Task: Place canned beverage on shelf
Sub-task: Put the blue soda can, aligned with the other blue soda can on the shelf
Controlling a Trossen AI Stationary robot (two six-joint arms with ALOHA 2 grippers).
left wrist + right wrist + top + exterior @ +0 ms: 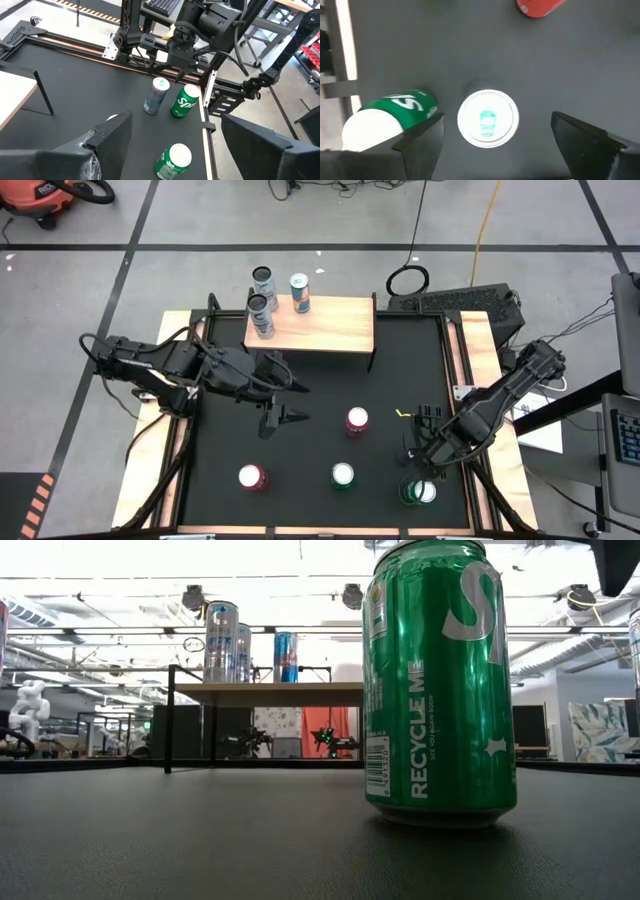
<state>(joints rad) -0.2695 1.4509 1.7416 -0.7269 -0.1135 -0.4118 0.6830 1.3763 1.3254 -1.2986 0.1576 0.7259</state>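
Table (420,370): black mat, wood border. Shelf (325,330) sits at the far edge, three cans on it: two silver cans (262,300) at its left end, one teal-top can (299,293) just beside them.

Left arm reaches over mid-table, left tool (285,402) open, holding nothing, near the shelf front.

Right arm comes in from the right side, right tool (418,470) hovers above a slim white-lidded can (488,119) at the near right, fingers spread to either side of it, not touching. Green can (395,115) stands just beside that one.

Loose on the mat: red can (357,421) mid-table, another red can (250,477) near left, green-top can (343,475) near centre.
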